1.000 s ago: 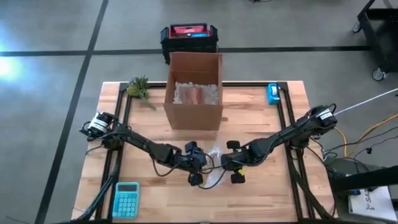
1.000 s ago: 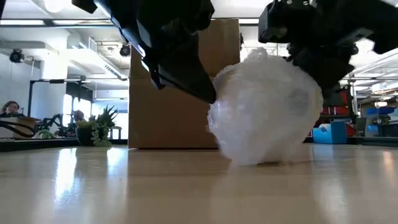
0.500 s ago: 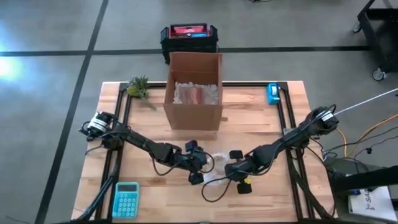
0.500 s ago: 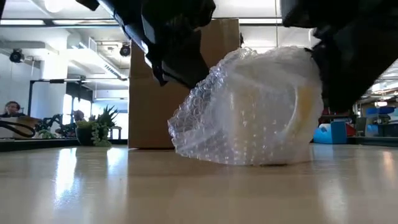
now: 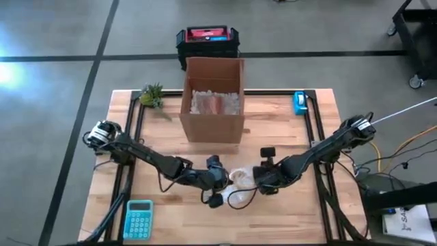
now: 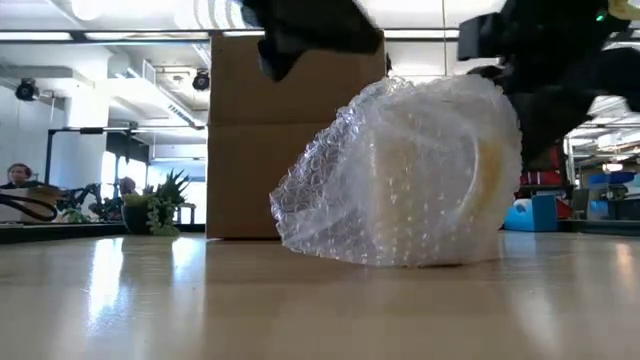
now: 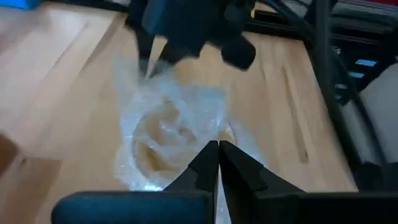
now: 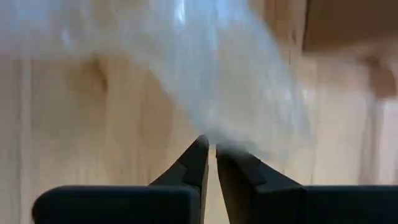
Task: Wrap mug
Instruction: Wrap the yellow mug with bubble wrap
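Mug (image 6: 425, 185) sits mostly covered in bubble wrap (image 6: 330, 200) on the tabletop (image 5: 287, 205); loose edges remain. Left hand (image 7: 217, 152) and right hand (image 8: 208, 148) both pinched together, empty.

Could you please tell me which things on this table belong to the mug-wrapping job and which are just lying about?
In the job:
- clear bubble-wrap bundle around the pale mug
- left gripper
- right gripper

Lying about:
- open brown cardboard box
- turquoise calculator
- small green plant
- blue tape dispenser

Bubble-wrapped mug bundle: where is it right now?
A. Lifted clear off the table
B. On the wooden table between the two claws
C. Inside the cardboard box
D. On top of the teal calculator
B: the clear bubble-wrapped mug bundle rests on the wooden table, between the left claw and right claw; the low view shows its base on the surface.
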